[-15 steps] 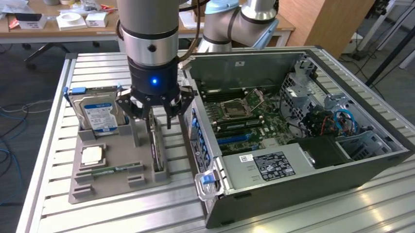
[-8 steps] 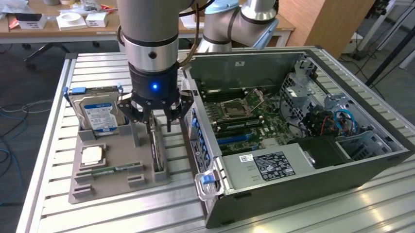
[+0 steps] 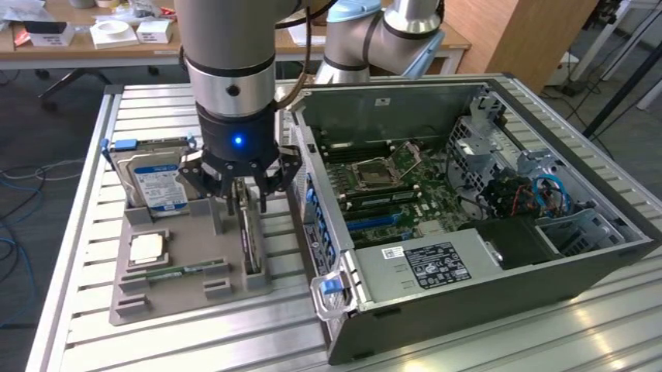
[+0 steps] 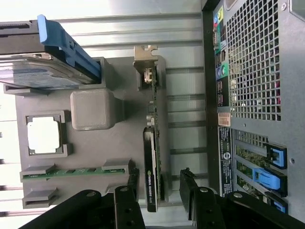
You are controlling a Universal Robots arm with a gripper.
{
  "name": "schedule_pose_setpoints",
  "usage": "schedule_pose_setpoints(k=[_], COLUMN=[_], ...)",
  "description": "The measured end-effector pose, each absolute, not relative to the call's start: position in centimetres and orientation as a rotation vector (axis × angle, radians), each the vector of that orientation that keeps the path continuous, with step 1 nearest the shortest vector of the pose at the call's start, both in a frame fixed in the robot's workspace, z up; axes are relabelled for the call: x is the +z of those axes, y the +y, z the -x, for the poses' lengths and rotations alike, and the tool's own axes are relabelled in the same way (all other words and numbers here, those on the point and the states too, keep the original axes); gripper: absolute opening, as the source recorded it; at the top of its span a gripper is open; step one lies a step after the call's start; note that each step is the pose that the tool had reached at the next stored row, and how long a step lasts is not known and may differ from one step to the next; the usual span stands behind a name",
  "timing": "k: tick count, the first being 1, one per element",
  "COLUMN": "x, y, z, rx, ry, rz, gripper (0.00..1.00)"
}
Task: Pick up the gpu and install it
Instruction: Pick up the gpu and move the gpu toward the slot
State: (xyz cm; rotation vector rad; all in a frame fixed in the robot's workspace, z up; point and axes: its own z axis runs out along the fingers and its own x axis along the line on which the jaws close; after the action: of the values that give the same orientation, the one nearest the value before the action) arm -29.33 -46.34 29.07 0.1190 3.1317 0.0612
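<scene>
- The gripper hangs partly open and holds nothing. Its black fingers straddle one end of the gpu without clamping it.
- The gpu is a thin dark card standing on edge in a slot of a grey tray. A narrow silver bracket sits at its far end.
- White lettering on the card's black shroud starts with "NVIDIA"; the rest is too small to tell.
- Also in the tray, towards the exterior view's left, are a silver hard drive with a blue-and-white label, a square processor chip and a slim green memory stick.
- Just beside the tray, on the exterior view's right, lies an open computer case with its green board exposed. Its silver power supply bears a black-and-white label whose print is unreadable.
- Everything rests on a desk of ribbed aluminium slats.
- Far behind is a wooden table carrying small white boxes, and blue cables trail on the grey floor.
</scene>
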Motion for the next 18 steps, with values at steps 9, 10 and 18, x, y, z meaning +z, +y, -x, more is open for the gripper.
schedule_pose_setpoints(k=[9,10,18], x=[27.7,27.5,26.1], y=[-46.3,-46.3,-46.3], z=[29.3,29.3,29.3], rx=[0.061,0.061,0.061], ry=[3.132,3.132,3.132], rz=[-0.119,-0.119,-0.118], gripper=[0.47,0.47,0.47])
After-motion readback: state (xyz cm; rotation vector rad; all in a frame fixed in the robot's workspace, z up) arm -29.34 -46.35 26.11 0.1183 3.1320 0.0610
